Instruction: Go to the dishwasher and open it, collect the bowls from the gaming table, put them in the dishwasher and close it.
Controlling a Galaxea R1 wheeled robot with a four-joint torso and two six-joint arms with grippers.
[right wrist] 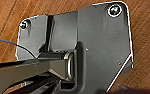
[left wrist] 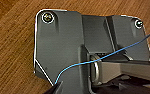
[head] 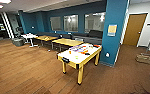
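Neither pincer's fingers can be made out, so I cannot tell whether either is spread or pressed together; both wrist views look straight down past the robot's own dark plate to the brown wood-plank floor (left wrist: pixel 13 50), so each arm seems to hang low over bare boards with nothing near it. Well ahead of the pincers, in the head view, stands the long white-topped gaming bench with yellow edge and yellow legs (head: pixel 66 58), angled away from the robot. Colourful board-game sheets (head: pixel 78 48) lie on its far half, with small coloured pieces scattered among them; these are too small to tell bowls from other items with any certainty. Beyond the bench rises a teal-blue square pillar (head: pixel 113 32), and further off, to the left, stand plain yellow wooden tables (head: pixel 66 41) against a dark bench seat. A tan wooden door (head: pixel 134 29) is set in the white wall off to the right. The step in hand looks like the drive toward the gaming bench to collect the bowls. The approach calls for closing up squarely on the near long side so the far clutter comes within reach.
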